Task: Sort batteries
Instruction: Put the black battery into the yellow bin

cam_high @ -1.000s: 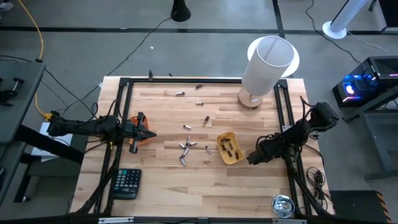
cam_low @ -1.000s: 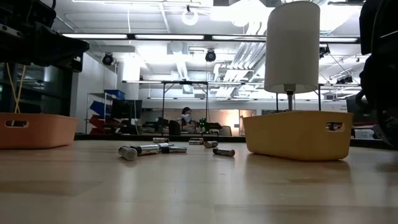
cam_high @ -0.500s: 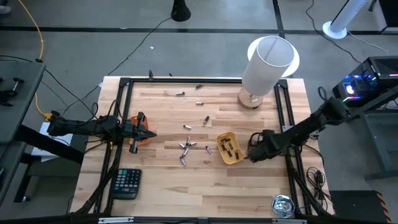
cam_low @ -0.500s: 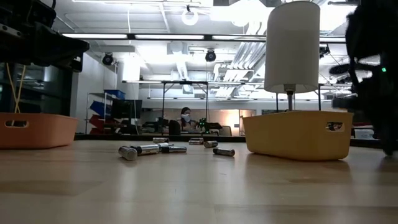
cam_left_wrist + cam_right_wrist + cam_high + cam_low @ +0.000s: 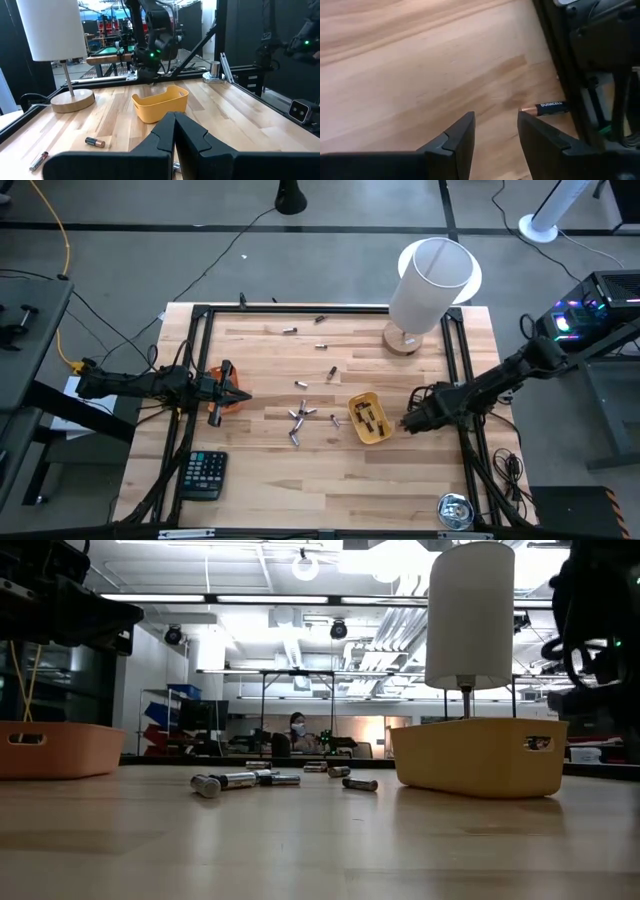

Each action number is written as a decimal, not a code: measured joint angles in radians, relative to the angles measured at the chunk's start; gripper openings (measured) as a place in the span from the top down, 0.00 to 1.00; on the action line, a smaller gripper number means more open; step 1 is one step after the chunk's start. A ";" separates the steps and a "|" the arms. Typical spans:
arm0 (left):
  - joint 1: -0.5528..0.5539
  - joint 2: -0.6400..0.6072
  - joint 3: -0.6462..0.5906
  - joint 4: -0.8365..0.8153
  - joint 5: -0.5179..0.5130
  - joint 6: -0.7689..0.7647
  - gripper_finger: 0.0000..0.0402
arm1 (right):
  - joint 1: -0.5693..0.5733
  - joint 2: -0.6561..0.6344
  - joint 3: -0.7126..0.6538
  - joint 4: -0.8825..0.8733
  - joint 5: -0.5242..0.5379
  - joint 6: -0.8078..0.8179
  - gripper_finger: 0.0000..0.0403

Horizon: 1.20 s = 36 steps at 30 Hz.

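A: Where r the batteries (image 5: 300,418)?
B: Most lie loose mid-table. Some sit in the yellow tray (image 5: 370,418) already, prob sorted. One (image 5: 546,106) hides by the table's right frame rail.
A: Right gripper (image 5: 493,131)?
B: Just beside the tray, fingers apart, empty, maybe going for that one.
A: Left gripper (image 5: 238,395)?
B: Pinched shut, empty, waiting over the orange tray (image 5: 228,405).
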 joint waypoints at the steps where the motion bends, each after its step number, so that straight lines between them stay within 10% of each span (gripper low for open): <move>1: 0.000 0.000 0.000 0.000 0.000 0.000 1.00 | -0.005 0.019 0.000 0.006 -0.002 0.000 0.64; 19: 0.000 0.000 0.000 -0.001 0.000 0.000 1.00 | -0.101 0.329 0.005 -0.008 0.066 -0.036 0.64; 36: 0.000 0.000 0.000 -0.001 0.000 0.000 1.00 | 0.081 0.393 0.032 -0.021 -0.209 0.036 0.64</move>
